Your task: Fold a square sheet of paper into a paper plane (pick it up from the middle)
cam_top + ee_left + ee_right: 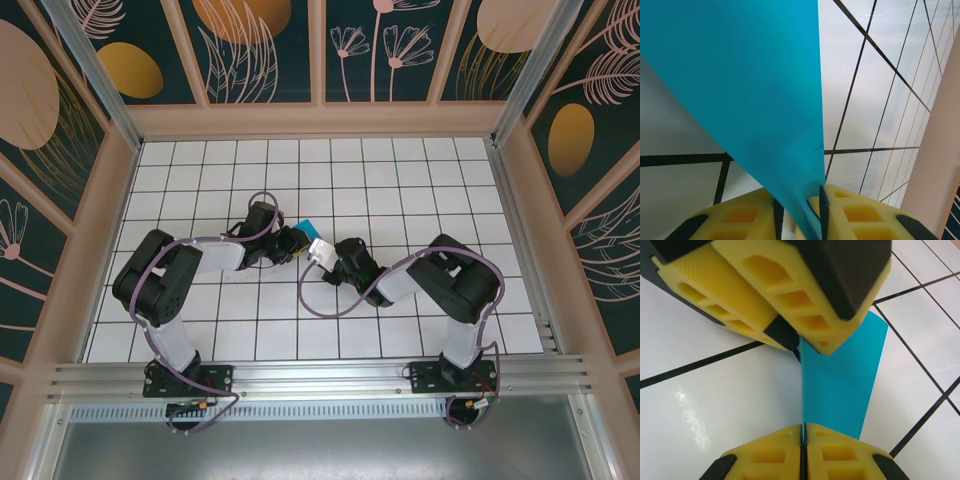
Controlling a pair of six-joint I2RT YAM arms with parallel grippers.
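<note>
A: Status? Where's the sheet?

B: The sheet [740, 90] hangs between my two grippers, seemingly clear of the tiled table [700, 405]. My right gripper [802, 429] is slightly open at the edge nearest it. My left gripper [799, 194] has its jaws a crack apart w/ paper running thru the gap. Can't tell if the pads bite it or just flank it.

A: How'll it handle?

B: My guess: v. light and floppy, creases w/ any twist, prob. slick on foam pads. Pinch gently near an edge or fold line, both sides pulling evenly, or it buckles/tears.

A: Do the views differ?

B: Left wrist cam: broad face fanning away from my pads, faint curved dent close to them. Right wrist cam: broad face, spanning from my right fingertips to the left ones. Top cam: small cyan corner just beyond both fingertips.
</note>
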